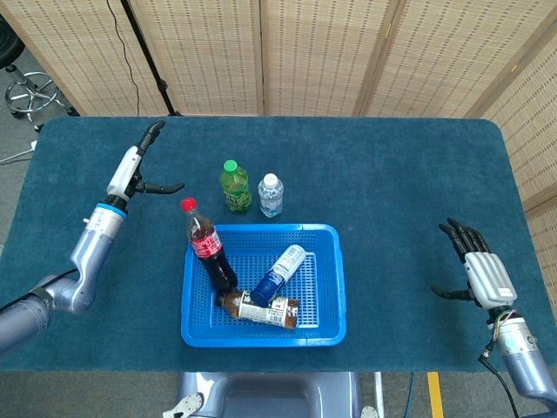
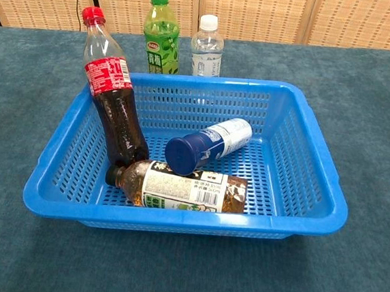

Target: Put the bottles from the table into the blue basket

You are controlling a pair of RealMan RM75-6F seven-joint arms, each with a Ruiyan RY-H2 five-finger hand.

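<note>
1. Now the left robot hand (image 1: 132, 171) hovers at the upper left of the head view, fingers spread and holding nothing; the right robot hand (image 1: 481, 272) waits at the far right edge, also splayed and empty.
2. Two bottles stand upright on the desk (image 1: 392, 174) just above the blue basket (image 1: 335, 287) — a green tea bottle (image 1: 233, 185) and a small clear water bottle (image 1: 271, 194), side by side.
3. Both lie to the right of the left robot hand, long axes vertical; that hand is far nearer than the right, and the green one comes first in its path.
4. Inside the basket a red-capped cola bottle (image 2: 113, 105) leans against the left wall, a blue-capped bottle (image 2: 205, 143) and a brown tea bottle (image 2: 181, 186) lie flat.
5. Labels — the cola's is red with white script, the green one carries Chinese characters; neither reads clearly.
</note>
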